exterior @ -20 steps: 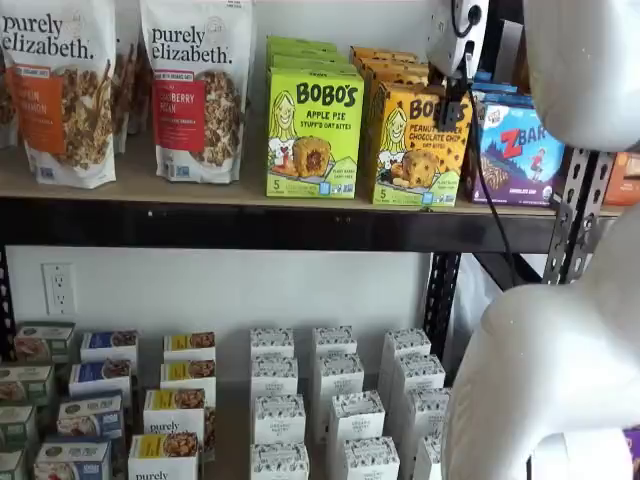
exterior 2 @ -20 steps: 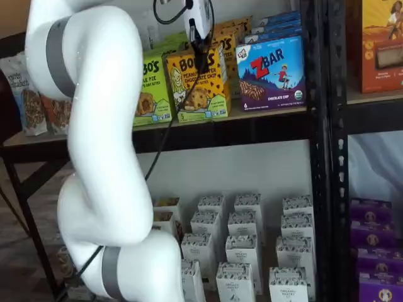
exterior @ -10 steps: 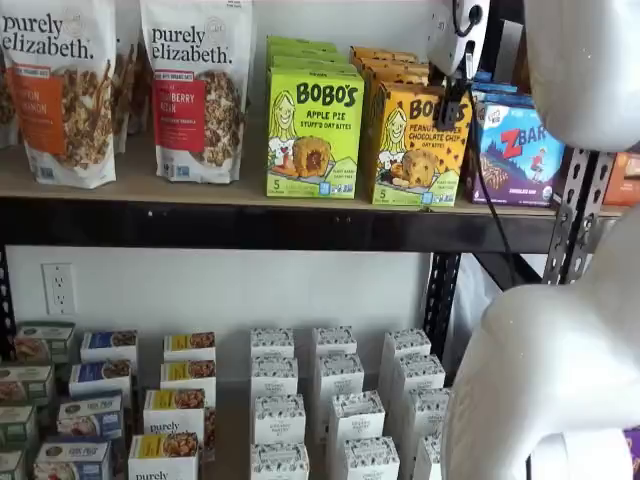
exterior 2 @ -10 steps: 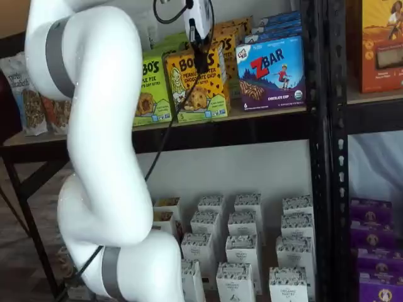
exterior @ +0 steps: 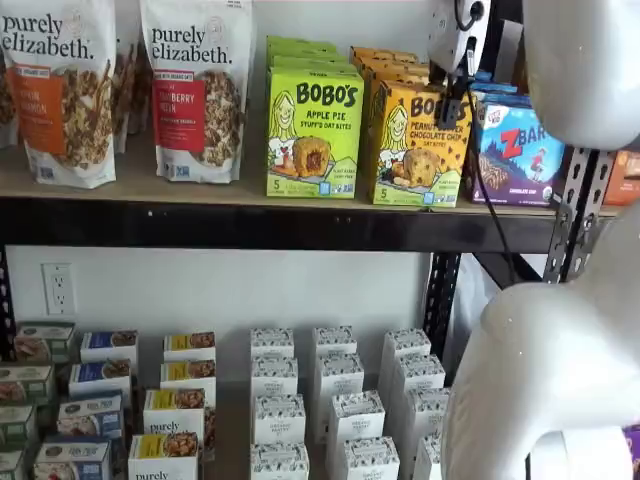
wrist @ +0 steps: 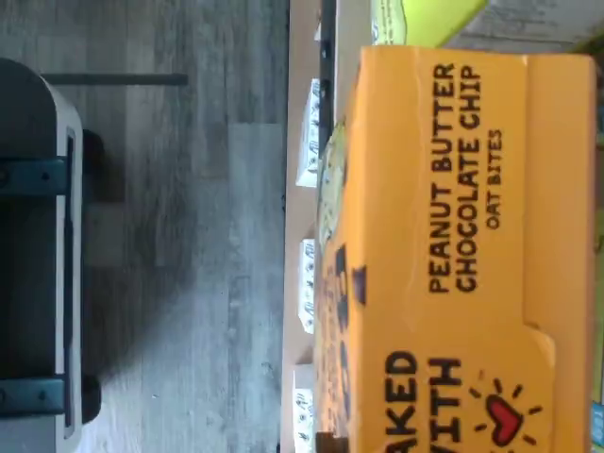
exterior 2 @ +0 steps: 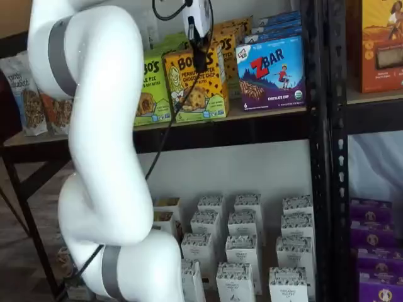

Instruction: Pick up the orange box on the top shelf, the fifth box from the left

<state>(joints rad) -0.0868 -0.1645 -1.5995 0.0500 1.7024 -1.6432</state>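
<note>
One target: yellow-orange Bobo's carton (exterior: 418,143) on tan wooden top shelf (exterior: 150,180).
Gripper (exterior: 450,108): at carton's 12 o'clock; finger spread unreadable.
Risk: off-centre closure tips carton into blue ZBar box (exterior: 518,152), 3 o'clock.

The orange box (exterior: 417,145) is yellow-orange with dark spots, a cartoon blonde girl and a green bottom strip; in the wrist view its top (wrist: 453,255) carries dark red lettering and a red heart. Beside it the Apple Pie box (exterior: 313,130) is lime green with black lettering. The ZBar box (exterior 2: 271,73) is blue and purple with a red logo. The gripper (exterior 2: 199,59) has a white body and black fingers. The top shelf (exterior: 250,226) is tan board behind a black rail.
</note>
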